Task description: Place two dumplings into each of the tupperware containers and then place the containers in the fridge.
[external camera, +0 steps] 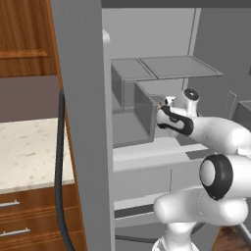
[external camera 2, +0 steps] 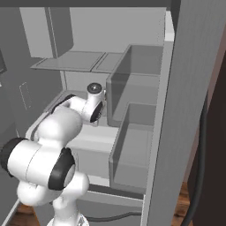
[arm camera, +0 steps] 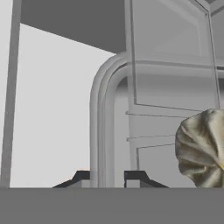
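I have the gripper (arm camera: pixel 103 175) pinched on the container (arm camera: pixel 111 109) rim, dumpling (arm camera: pixel 202 148) aboard, inside the fridge (external camera: pixel 83 122). I would lower level onto a shelf before releasing.

The fridge (external camera: pixel 147 39) stood open, its thick grey door (external camera: pixel 83 122) rising edge-on just left of the opening and walling off that side. Inside the fridge, the glass shelves (external camera: pixel 166 66) capped the upper space, with open room between them and the white ledge below. Clear drawers (external camera 2: pixel 132 145) filled the door-side half of the fridge, their upright walls blocking sideways passage there. The end effector (arm camera: pixel 103 177), nearly closed, sat against a container's rounded rim (arm camera: pixel 99 122), and a dumpling (arm camera: pixel 202 148) lay close on one side of it.
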